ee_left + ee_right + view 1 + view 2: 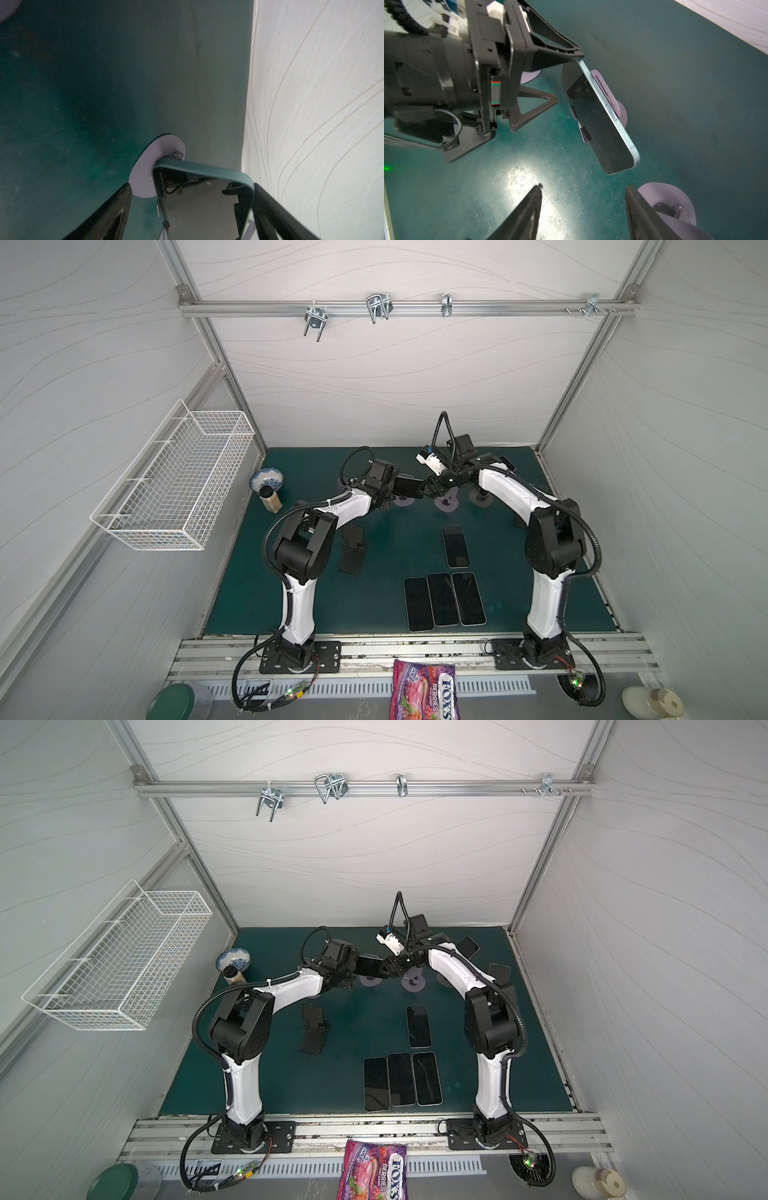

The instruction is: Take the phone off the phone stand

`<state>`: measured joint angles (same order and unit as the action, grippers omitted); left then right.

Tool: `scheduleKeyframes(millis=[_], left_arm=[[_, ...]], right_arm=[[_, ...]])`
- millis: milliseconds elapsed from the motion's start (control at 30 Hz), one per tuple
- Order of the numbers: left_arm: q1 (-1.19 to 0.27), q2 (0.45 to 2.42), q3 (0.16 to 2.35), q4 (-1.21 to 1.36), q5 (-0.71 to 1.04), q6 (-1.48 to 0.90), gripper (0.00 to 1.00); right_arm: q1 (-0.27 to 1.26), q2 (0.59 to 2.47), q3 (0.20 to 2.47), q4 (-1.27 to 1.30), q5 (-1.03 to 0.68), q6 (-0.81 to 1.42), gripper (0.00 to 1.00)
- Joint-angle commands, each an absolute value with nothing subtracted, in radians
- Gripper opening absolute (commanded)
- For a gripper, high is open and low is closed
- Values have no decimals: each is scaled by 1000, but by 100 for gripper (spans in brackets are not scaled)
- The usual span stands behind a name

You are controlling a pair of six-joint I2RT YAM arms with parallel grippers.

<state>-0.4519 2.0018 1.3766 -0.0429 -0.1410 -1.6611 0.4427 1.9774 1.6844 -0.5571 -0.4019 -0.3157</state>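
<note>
While straddling one end of the phone [602, 124], the left tool [191, 187] is standing released: one finger [560, 49] is touching the phone's corner, the other is sitting clear. The right tool [584, 187] is hanging released and empty close by. The phone is resting in the lilac stand [622, 115], at the rear middle of the surface [675, 104].

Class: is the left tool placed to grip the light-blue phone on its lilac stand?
Likely yes: the left tool straddles the light-blue phone on its lilac stand; nothing blocks it.
</note>
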Motion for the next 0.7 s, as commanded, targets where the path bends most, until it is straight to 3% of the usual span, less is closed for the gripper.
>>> scheduleKeyframes(millis=[0,667], left_arm=[[-449,2036,1424,-9,-138,-1671,89],[-449,2076,1438,32,-130,-1675,84]], right_arm=[[437,1944,1678,-562,-429,-351,65],[427,1952,1681,-572,-428,-362,65]])
